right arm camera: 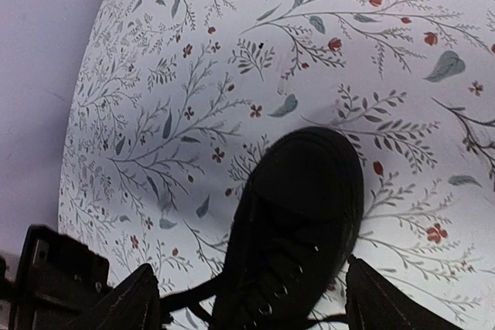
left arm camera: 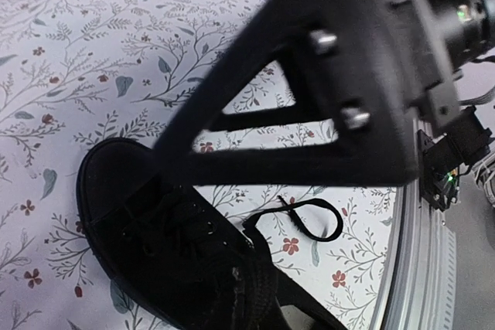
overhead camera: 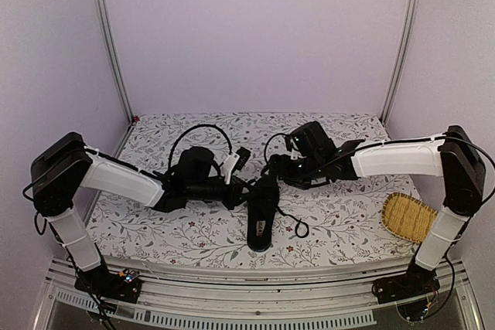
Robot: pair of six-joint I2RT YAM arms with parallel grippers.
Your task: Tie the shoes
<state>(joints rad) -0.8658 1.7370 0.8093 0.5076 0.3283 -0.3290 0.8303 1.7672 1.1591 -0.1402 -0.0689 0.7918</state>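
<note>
Pale lilac walls enclose a tabletop (overhead camera: 155, 229) covered in a white cloth printed with leafy twigs and small red flowers. One all-black low-top shoe (overhead camera: 261, 210) lies near the middle of the cloth, a little toward the near edge. Its toe points to the far wall and its heel opening faces the arms' bases. A pale label (overhead camera: 261, 229) shows inside the heel.

Two robot arms reach in from either side and meet over the shoe's front half. The left hand (overhead camera: 234, 187) sits just beside the shoe's left flank, by the toe. It reads as a dark mass, and its fingers are together. The right hand (right arm camera: 251, 280) hangs over the laced part with its fingers (right arm camera: 128, 303) spread wide, one on each side of the shoe.

A thin black lace (right arm camera: 189, 293) runs from the eyelets toward the finger on the left of the right wrist view. Another lace end (left arm camera: 309, 218) lies untied in a loose loop on the cloth, just beside the shoe's right side. A woven straw-coloured tray (overhead camera: 407, 216) rests well apart, at the tabletop's right edge.
</note>
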